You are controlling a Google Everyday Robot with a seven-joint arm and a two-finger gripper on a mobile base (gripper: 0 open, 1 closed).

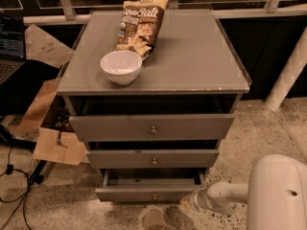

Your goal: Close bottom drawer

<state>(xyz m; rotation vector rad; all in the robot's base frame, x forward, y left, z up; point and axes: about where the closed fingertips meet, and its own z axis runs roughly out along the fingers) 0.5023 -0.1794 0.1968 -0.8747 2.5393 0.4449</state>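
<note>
The grey cabinet (192, 51) has three drawers, all partly open. The bottom drawer (144, 193) is the lowest and is pulled out the furthest, showing its plain grey inside (153, 181) and a small round knob (154, 197). My white arm (230, 195) reaches in from the lower right. The gripper (190, 201) is at the right end of the bottom drawer's front panel, close to the floor.
A white bowl (121, 66) and a chip bag (140, 25) are on the cabinet top. The middle drawer (153, 158) and top drawer (153, 127) stick out above. Cardboard (55, 145) and cables (14, 176) lie on the floor at the left; a white post (288, 75) stands at the right.
</note>
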